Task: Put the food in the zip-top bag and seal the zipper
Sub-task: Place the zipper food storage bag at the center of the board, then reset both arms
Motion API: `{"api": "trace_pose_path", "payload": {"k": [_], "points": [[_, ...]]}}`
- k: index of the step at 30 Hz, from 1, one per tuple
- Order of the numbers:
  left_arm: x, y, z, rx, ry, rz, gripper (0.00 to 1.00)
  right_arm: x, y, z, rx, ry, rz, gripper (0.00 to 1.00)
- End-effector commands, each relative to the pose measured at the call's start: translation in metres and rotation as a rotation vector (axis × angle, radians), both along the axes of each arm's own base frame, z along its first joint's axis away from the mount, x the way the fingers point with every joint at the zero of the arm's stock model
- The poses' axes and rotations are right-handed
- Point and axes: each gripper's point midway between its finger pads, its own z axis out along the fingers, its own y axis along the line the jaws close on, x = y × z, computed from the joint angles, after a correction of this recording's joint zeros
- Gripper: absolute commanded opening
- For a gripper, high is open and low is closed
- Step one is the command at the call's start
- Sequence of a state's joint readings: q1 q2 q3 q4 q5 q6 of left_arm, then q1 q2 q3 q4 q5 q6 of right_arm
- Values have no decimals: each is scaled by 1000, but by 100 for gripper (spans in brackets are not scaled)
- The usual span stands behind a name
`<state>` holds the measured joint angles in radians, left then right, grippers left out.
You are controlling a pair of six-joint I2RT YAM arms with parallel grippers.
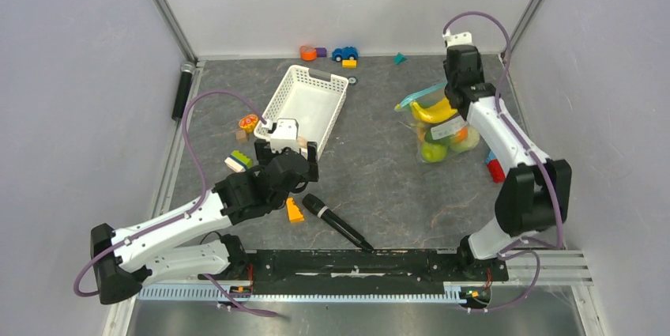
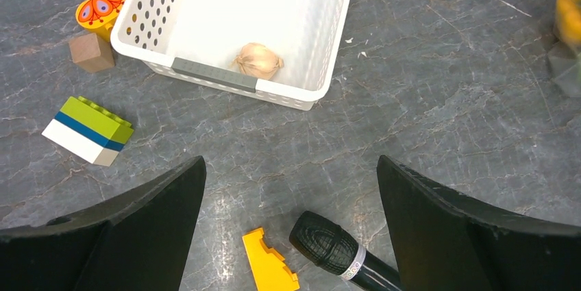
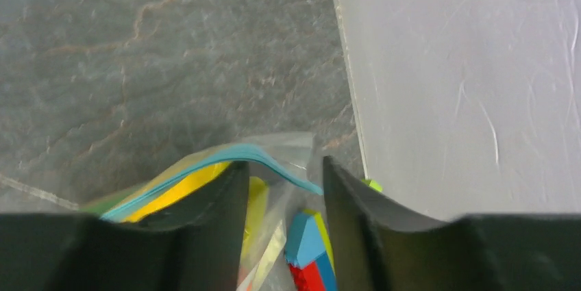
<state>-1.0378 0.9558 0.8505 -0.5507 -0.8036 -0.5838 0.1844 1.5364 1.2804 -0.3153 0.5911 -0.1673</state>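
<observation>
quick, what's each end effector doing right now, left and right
Left end effector: open, holding nothing.
Right end effector: straddles the bag at its zipper; cannot tell whether it is gripping.

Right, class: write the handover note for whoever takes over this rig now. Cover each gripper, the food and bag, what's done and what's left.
Left gripper: open, empty, hovering just short of the white basket.
Right gripper: fingers close either side of the zip-top bag mouth; can't tell if it is clamped.
Done: bananas and green pieces are inside the bag, by the right wall.
Left: a beige garlic-like toy lies in the basket, probably still to bag. The zipper bows open, so it looks unsealed.
</observation>
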Motion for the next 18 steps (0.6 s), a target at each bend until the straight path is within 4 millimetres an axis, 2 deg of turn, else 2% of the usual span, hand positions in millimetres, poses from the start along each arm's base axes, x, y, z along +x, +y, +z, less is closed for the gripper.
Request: {"api": "trace_pose_path", "payload": {"k": [1,2,3,6,11,18], "points": [[3,9,9,-54,-38,60,100,37,-10,28,95,-74,-45,69],[3,12,10,-55,-43,70,100,37,-11,29,102,-79,-50,88],[3,14,11,-54,-48,74,100,35,-11,29,109,-90,-56,97],[4,19,17,-56,-68,88,100,20,-13,36,135,-168,-61,98],[5,24,28,-60,-93,99,100,-20,-17,58,205,-342,-73,98],[5,26,33,-77,-96,120,100,-55,4,84,292,-510,92,98]]}}
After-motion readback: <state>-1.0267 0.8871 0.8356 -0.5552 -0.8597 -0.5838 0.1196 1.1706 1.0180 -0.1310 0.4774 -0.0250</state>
